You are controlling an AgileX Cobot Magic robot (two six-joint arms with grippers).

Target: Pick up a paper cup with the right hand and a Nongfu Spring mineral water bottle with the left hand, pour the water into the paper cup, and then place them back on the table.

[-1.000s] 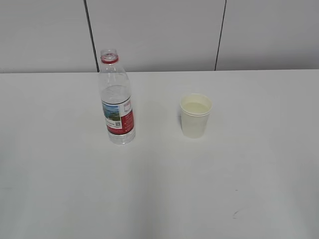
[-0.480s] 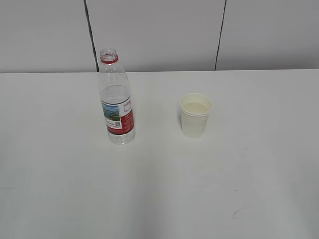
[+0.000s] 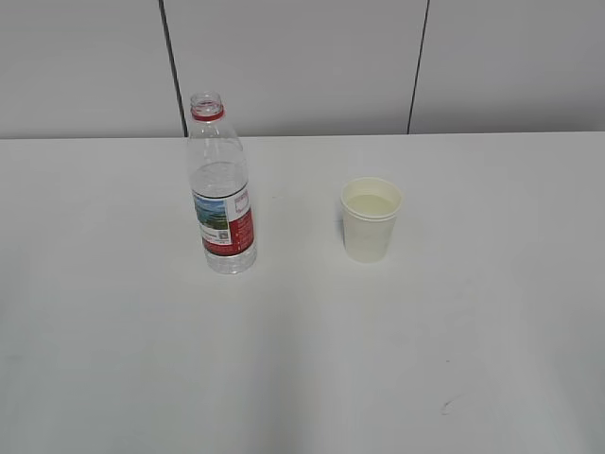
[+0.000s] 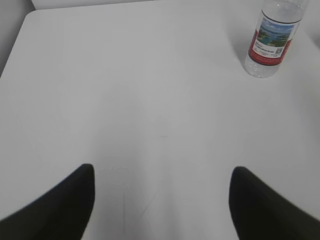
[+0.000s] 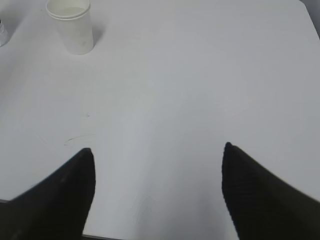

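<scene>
The Nongfu Spring mineral water bottle (image 3: 223, 189) stands upright and uncapped on the white table (image 3: 302, 359), left of centre, partly filled. It also shows at the top right of the left wrist view (image 4: 270, 42). The paper cup (image 3: 371, 219) stands upright to its right with liquid in it; it shows at the top left of the right wrist view (image 5: 72, 25). My left gripper (image 4: 161, 172) is open and empty, well back from the bottle. My right gripper (image 5: 157, 150) is open and empty, well back from the cup. Neither arm shows in the exterior view.
A small dark scuff mark (image 3: 445, 407) lies on the table near the front right; it also shows in the right wrist view (image 5: 75, 137). A grey panelled wall (image 3: 302, 66) runs behind the table. The table's near edge shows in the right wrist view (image 5: 125, 237).
</scene>
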